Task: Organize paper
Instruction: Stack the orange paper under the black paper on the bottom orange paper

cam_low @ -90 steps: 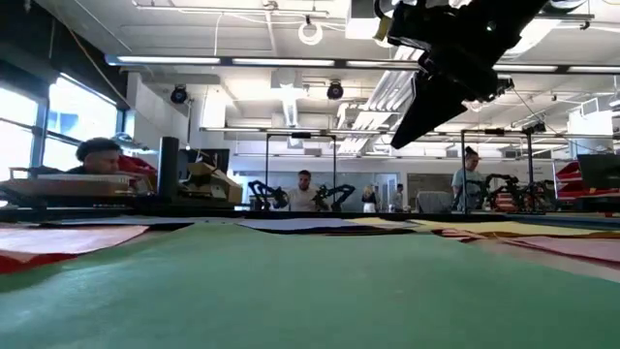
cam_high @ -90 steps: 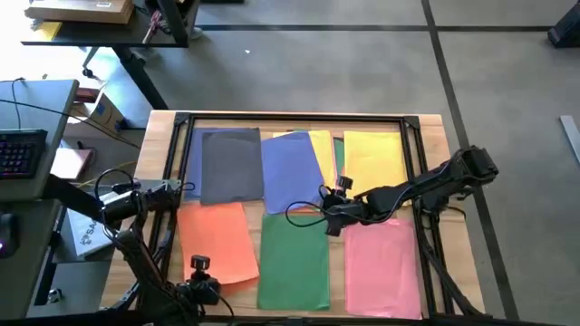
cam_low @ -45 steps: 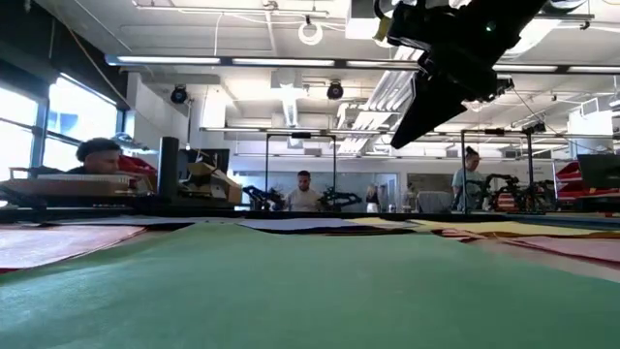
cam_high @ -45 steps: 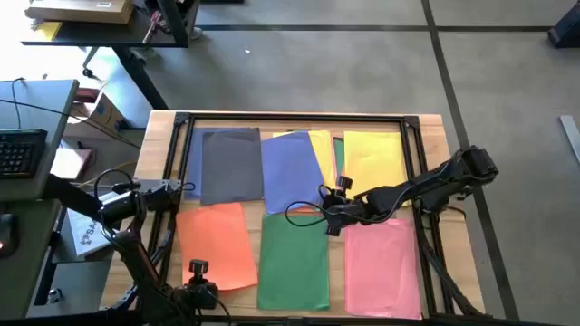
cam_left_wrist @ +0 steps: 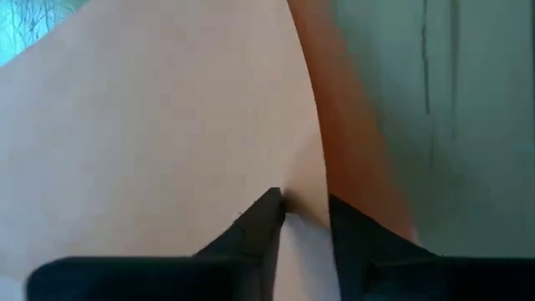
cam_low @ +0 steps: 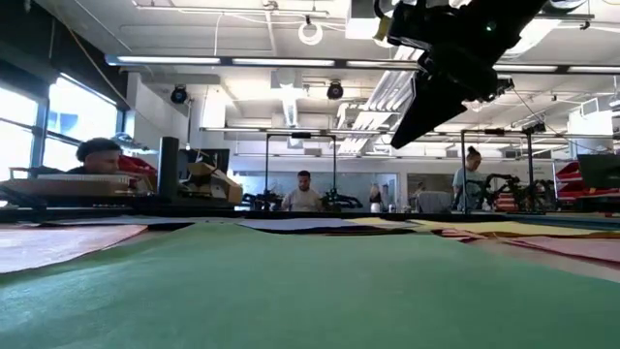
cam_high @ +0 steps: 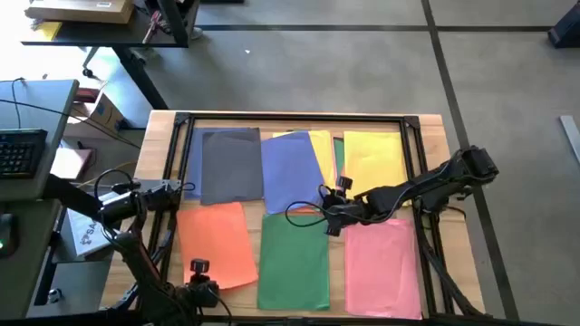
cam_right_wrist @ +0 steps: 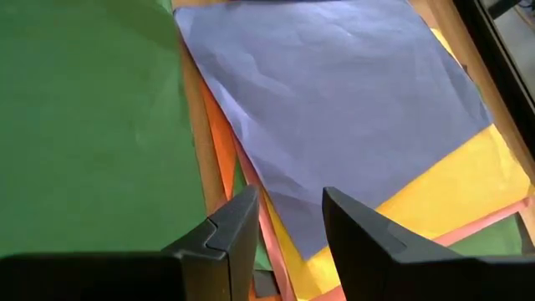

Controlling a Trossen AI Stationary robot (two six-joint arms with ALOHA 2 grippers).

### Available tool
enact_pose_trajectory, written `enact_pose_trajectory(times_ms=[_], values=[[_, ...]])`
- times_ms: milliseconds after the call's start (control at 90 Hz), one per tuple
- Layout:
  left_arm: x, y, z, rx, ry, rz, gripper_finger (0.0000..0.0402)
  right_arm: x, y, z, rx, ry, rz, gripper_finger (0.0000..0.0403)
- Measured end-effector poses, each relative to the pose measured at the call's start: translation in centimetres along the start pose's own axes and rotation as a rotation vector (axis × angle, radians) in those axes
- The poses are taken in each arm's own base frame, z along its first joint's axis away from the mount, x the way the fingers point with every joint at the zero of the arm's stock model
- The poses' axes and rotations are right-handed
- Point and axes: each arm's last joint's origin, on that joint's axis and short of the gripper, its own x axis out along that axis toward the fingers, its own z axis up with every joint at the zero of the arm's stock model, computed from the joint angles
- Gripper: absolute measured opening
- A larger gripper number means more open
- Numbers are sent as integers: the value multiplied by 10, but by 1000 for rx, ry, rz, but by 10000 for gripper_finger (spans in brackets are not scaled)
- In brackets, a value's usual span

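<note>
Paper sheets lie flat across my wooden worktop (cam_high: 430,127) in two rows. Far row: a dark grey sheet (cam_high: 230,165) over a blue one at the left, a blue sheet (cam_high: 292,172) at centre topping a fanned pile, a yellow sheet (cam_high: 372,159) at the right. Near row: orange sheet (cam_high: 217,241), green sheet (cam_high: 294,261), pink sheet (cam_high: 382,268).

Right jaws (cam_high: 330,217) hang above the near corner of the centre pile, between the blue sheet and the green sheet; the arm reaches in from the right edge of the worktop. Right wrist view: jaws (cam_right_wrist: 288,221) parted by a moderate gap, nothing between them. Under the blue sheet (cam_right_wrist: 334,109) the pile shows yellow (cam_right_wrist: 435,188), orange (cam_right_wrist: 219,150) and pink edges, splayed out of line. Green sheet (cam_right_wrist: 88,125) lies just beside the pile, a strip of bare wood between.

Left jaws (cam_high: 197,288) sit low at the near edge of the orange sheet. Left wrist view: jaws (cam_left_wrist: 305,213) nearly closed, a narrow gap left, tips at the orange sheet (cam_left_wrist: 150,125); I cannot tell if its edge is pinched.

Low view: green sheet (cam_low: 310,286) fills the foreground, and the right arm hangs overhead.
</note>
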Motion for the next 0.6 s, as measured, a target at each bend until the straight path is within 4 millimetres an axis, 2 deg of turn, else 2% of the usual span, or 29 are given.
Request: enact_pose_trajectory(times_ms=[189,333,467,600], values=[[-2,-7,2,-21,39,-92,145,0,0,0,0,0,0,119],[-2,-11,4,-49,29,-144,175,0,0,0,0,0,0,119],[-2,-10,6,-121,-1,-117,180,0,0,0,0,0,0,119],[-6,-5,10,-237,-45,-106,159,0,0,0,0,0,0,119]])
